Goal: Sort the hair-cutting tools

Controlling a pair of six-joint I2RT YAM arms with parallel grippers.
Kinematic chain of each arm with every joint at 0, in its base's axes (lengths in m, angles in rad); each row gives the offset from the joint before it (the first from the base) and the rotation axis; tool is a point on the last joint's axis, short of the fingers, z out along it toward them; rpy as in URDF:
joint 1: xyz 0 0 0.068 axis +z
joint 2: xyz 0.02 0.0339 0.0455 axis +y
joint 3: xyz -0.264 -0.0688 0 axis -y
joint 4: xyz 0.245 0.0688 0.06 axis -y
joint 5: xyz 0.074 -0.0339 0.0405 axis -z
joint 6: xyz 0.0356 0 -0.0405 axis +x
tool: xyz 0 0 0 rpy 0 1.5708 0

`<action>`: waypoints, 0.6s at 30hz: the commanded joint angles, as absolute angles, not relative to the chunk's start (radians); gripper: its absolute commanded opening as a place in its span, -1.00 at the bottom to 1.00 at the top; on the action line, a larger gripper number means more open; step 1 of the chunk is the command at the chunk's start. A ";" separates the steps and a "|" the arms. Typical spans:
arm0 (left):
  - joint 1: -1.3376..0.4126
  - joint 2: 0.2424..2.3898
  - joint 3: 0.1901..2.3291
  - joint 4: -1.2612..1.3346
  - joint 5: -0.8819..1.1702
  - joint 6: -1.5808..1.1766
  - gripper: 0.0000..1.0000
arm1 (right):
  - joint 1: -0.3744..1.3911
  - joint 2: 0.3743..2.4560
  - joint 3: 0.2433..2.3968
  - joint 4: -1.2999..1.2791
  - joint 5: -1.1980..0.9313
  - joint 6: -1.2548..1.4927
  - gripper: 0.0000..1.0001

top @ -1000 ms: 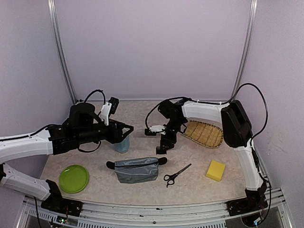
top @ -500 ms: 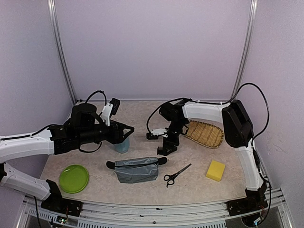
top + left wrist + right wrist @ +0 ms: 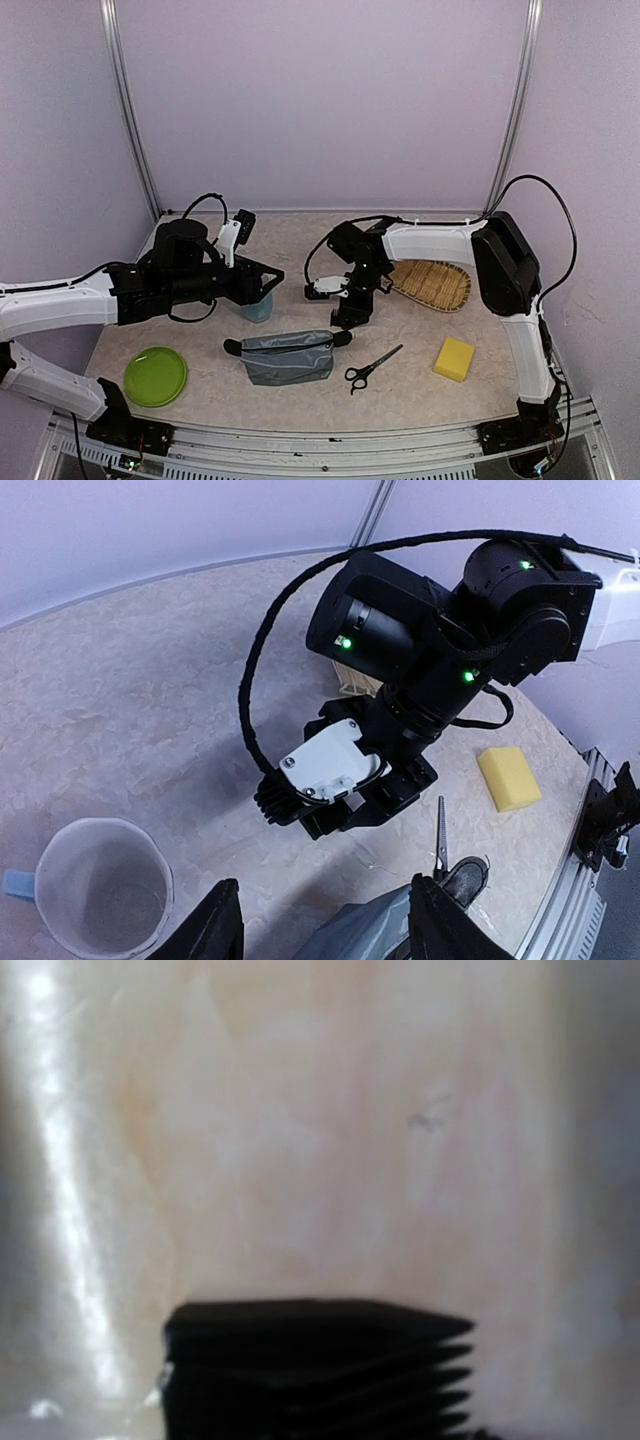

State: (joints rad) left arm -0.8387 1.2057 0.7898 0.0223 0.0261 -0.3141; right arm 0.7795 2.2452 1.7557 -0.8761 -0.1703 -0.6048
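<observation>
One pair of scissors [image 3: 372,368] with black loop handles lies on the table right of a grey pouch [image 3: 288,357]; its blade also shows in the left wrist view [image 3: 440,830]. My right gripper [image 3: 346,318] points straight down, low over the table beside the pouch's right end. In the right wrist view its black ribbed finger pad shows; the jaws are partly open and empty. My left gripper [image 3: 265,280] is open and empty above the light-blue cup [image 3: 257,305]. The clipper and a second pair of scissors are out of view.
A yellow sponge [image 3: 454,358] lies at the front right. A woven basket [image 3: 430,282] stands behind the right arm. A green plate [image 3: 155,375] is at the front left. Black rounded ends [image 3: 343,338] stick out of the pouch.
My right gripper has dropped slightly and shifted a little towards the pouch. My left gripper has stayed almost still over the cup.
</observation>
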 commanded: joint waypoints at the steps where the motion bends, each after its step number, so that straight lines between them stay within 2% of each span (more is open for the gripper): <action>1: -0.844 1.205 0.805 0.041 0.027 -0.320 0.10 | 0.802 2.306 1.708 -0.893 -0.138 -0.556 0.16; 6: -0.844 1.197 0.800 0.031 0.026 -0.309 0.09 | 0.800 2.297 1.708 -0.910 -0.125 -0.554 -0.16; 18: -0.887 1.199 0.828 -0.021 0.055 -0.058 0.11 | 0.745 2.184 1.768 -0.987 -0.243 -0.547 -0.31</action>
